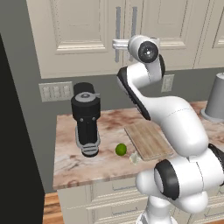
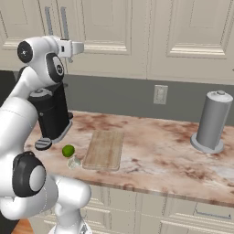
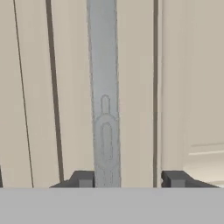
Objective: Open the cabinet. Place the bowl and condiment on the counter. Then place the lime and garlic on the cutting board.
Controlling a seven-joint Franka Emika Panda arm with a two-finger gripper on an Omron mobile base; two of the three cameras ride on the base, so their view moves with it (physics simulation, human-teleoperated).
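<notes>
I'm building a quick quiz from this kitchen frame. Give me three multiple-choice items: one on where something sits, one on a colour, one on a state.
1. Where is the lime?
A. on the cutting board
B. on the counter beside the cutting board
C. in the cabinet

2. What colour is the counter?
A. pinkish-brown with white veins
B. plain black
C. blue

3. How are the cabinet doors?
A. both wide open
B. one removed
C. both closed

Answers: 1 B, it lies just off the cutting board edge; 2 A, veined marble shows; 3 C, doors sit flush, the gripper straddling a handle.
</notes>
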